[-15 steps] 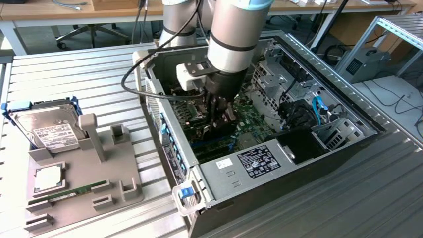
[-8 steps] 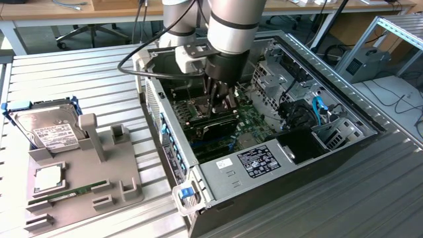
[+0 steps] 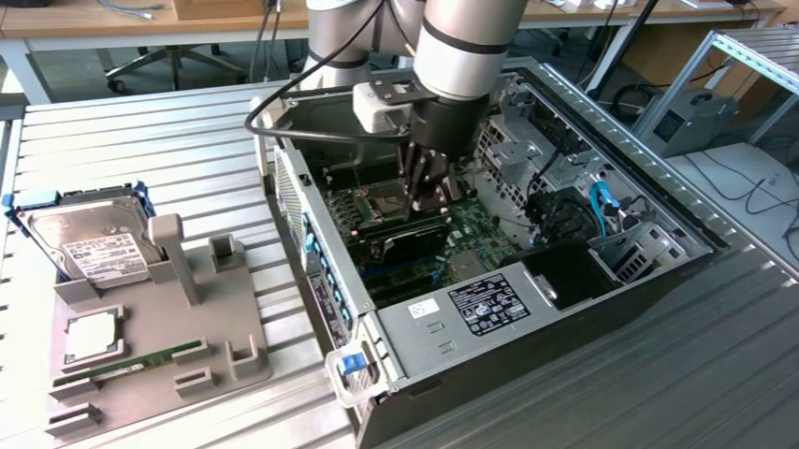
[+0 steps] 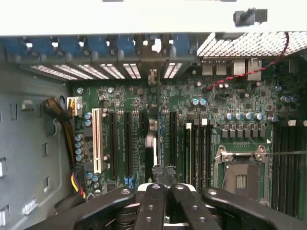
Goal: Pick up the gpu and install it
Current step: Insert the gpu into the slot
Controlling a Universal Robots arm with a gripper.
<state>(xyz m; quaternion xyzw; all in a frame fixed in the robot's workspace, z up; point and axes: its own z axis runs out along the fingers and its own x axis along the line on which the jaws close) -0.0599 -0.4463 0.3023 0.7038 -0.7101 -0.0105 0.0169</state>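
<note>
The gpu (image 3: 402, 245), a thin flat black card, stands on edge inside the open computer case, over the green motherboard's expansion slots near the case's slotted rear wall. Seen edge-on, the gpu (image 4: 157, 143) forms a narrow dark strip.

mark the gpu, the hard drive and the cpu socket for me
gpu (image 3: 413, 245): exterior view, black top face under the arm.
hard drive (image 3: 88, 245): exterior view, white label on its silver face.
cpu socket (image 4: 241, 181): wrist view, middle of the open socket.
</note>
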